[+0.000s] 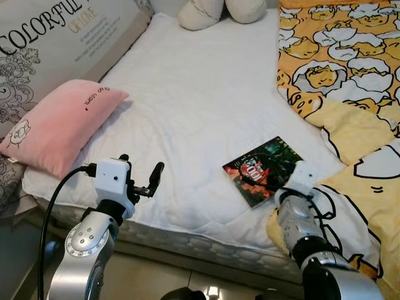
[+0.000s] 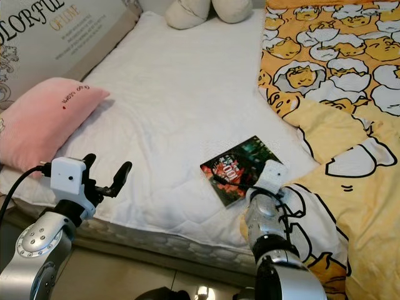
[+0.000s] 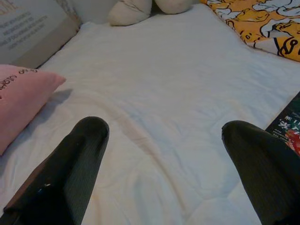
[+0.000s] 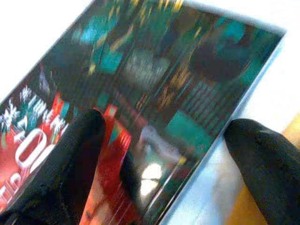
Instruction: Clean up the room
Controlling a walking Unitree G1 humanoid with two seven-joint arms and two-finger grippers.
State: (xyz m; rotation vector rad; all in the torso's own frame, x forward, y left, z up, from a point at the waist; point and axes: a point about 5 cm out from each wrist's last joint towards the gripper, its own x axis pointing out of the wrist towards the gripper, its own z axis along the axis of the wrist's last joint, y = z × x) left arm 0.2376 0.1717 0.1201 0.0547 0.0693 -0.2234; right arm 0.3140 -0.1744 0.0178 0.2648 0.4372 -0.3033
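— Where was the book (image 1: pixel 264 169)?

— Flat on the white bed (image 1: pixel 200 100), near its front edge, just beside the yellow blanket (image 1: pixel 350 75).

— And the right end effector (image 4: pixel 164 164)?

— Right over the book, fingers (image 4: pixel 79 154) spread, one above the cover, the other past the book's edge.

— The left one?

— The left end effector (image 3: pixel 164 159) hovered spread over the bed, between the book and the pink pillow (image 1: pixel 59 122).

I'm looking at a home bedroom: a bed with a white quilted mattress cover (image 1: pixel 200 106), a pink pillow (image 1: pixel 59 125), a yellow cartoon-print duvet (image 1: pixel 350 69), and a lettered cushion (image 1: pixel 56 37) along its side.
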